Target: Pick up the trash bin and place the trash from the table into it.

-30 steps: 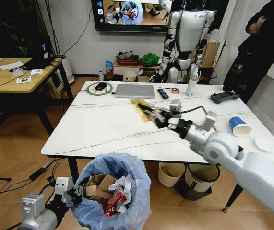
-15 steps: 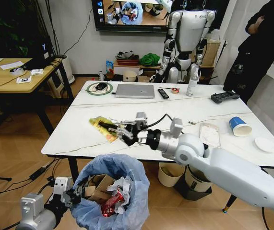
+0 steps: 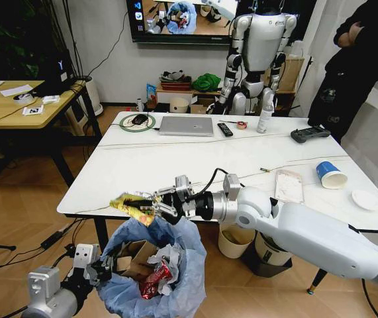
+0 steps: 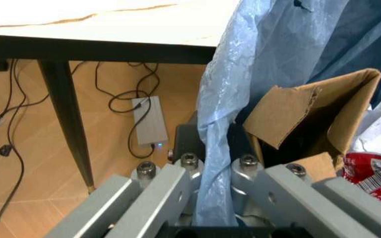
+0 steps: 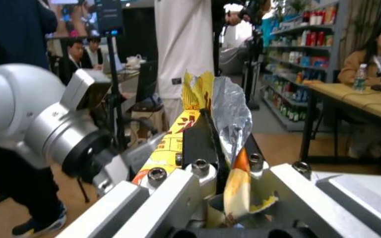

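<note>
- The trash bin (image 3: 152, 271), lined with a crinkly light-blue bag, sits below the table's (image 3: 142, 172) near edge, holding torn cardboard, white paper and a red wrapper.
- A yellow wrapper (image 3: 132, 206) hangs above the bin's rim.
- A blue-white paper cup (image 3: 331, 175) lies on the table's right end.

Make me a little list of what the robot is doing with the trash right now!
right claw: shut on the yellow wrapper, held over the front edge of the table, just above the trash bin
left claw: shut on the blue bag at the rim of the trash bin, holding it below the table's edge
inside the bin: brown cardboard, crumpled white paper, a crumpled red wrapper
left on the table: blue-white paper cup, clear packet
</note>
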